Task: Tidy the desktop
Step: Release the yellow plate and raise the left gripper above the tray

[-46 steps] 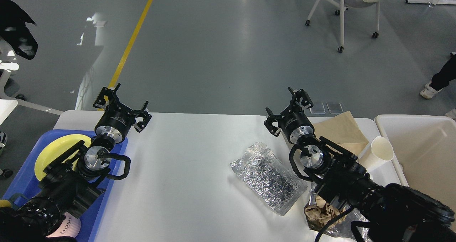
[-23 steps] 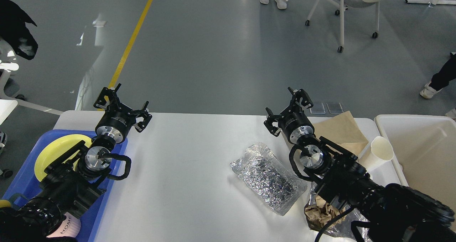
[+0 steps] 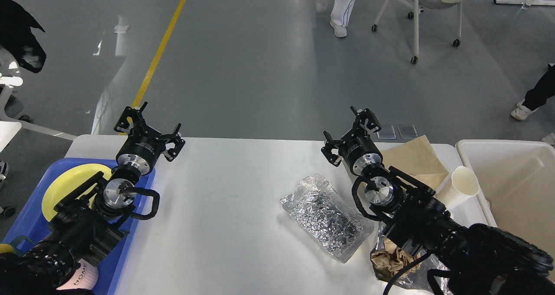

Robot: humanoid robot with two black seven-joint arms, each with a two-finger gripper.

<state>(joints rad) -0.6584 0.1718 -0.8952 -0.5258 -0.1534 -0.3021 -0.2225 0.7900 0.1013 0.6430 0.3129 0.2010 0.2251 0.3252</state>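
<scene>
Part of the crumpled brown paper [image 3: 390, 260] is hidden under the right arm, and more shiny wrap beside it is cut off at the bottom edge. A pink thing with the letters "HOME" [image 3: 81, 278] peeks out under the left arm; I cannot tell what it is. A person [image 3: 338, 4] at the top shows only legs and shoes.

The desk [image 3: 225, 217] is white, smooth and flat with round corners. It lies under and between both pincers. Past it is a gray shiny floor with a yellow line [image 3: 162, 45] and a white chair on wheels [image 3: 427, 8].

The left pincer [image 3: 149, 128] hangs over the far left corner with its black fingers spread apart, holding nothing. Just behind it sits a blue tray [image 3: 26, 225] with a round yellow plate [image 3: 65, 184].

The right pincer [image 3: 351, 134] is also spread apart and holds nothing. Just behind it, toward the robot, lies a crinkly silver foil bag [image 3: 325, 217]. To its right lies a flat brown paper sheet [image 3: 416, 158], then a white paper cup [image 3: 459, 186] on its side, then a cream bin [image 3: 516, 186].
</scene>
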